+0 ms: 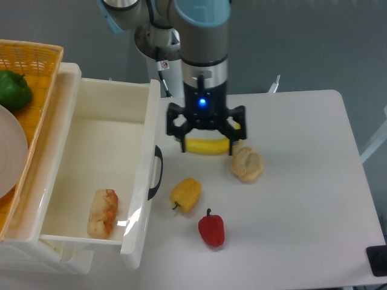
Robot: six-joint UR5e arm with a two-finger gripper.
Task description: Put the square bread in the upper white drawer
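The square bread, pale tan with a toasted orange-brown crust, lies inside the upper white drawer, near its front wall. The drawer is pulled out, and its dark curved handle faces the table. My gripper hangs open over the table to the right of the drawer, above the banana, with nothing between its fingers. It is well clear of the bread.
A round beige bun, a yellow pepper and a red pepper lie on the white table. An orange woven basket at the left holds a green pepper and a white plate. A lower drawer edge shows beneath.
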